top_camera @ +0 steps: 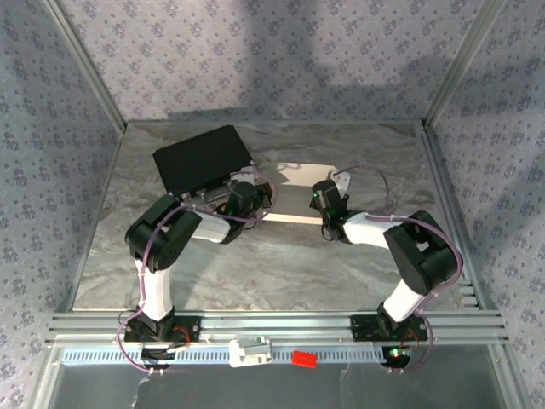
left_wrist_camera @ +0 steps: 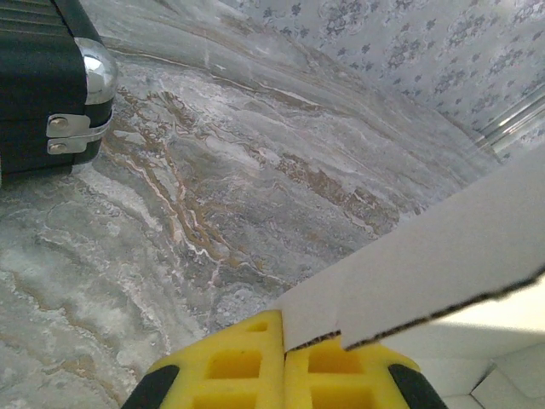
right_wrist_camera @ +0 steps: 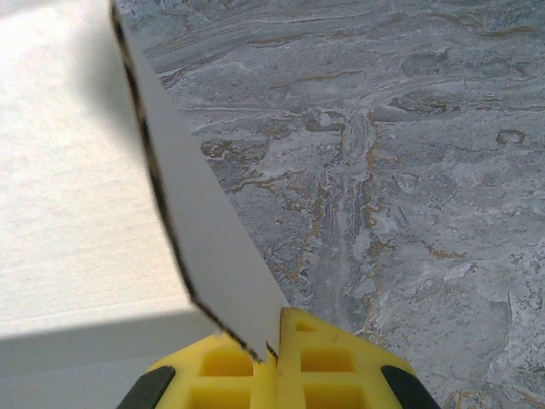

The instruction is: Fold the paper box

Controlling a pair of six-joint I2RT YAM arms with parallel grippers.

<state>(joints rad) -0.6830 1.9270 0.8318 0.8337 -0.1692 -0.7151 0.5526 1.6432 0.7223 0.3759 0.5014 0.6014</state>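
The paper box (top_camera: 294, 181) is a partly folded white cardboard box with raised sides on the marble table between my two grippers. My left gripper (top_camera: 258, 189) is at its left edge. In the left wrist view its yellow fingers (left_wrist_camera: 285, 342) are shut on a raised white flap of the paper box (left_wrist_camera: 443, 256), which rises up to the right. My right gripper (top_camera: 327, 192) is at the box's right edge. Seen from the right wrist, this gripper (right_wrist_camera: 277, 351) is shut on another upright flap (right_wrist_camera: 204, 247), with the flat panel (right_wrist_camera: 68, 170) lying to the left.
A black case (top_camera: 204, 159) with metal corners (left_wrist_camera: 98, 68) lies at the back left, close to the left gripper. Patterned walls and aluminium frame posts enclose the table. A red piece (top_camera: 304, 359) and a white part (top_camera: 249, 350) sit on the front rail.
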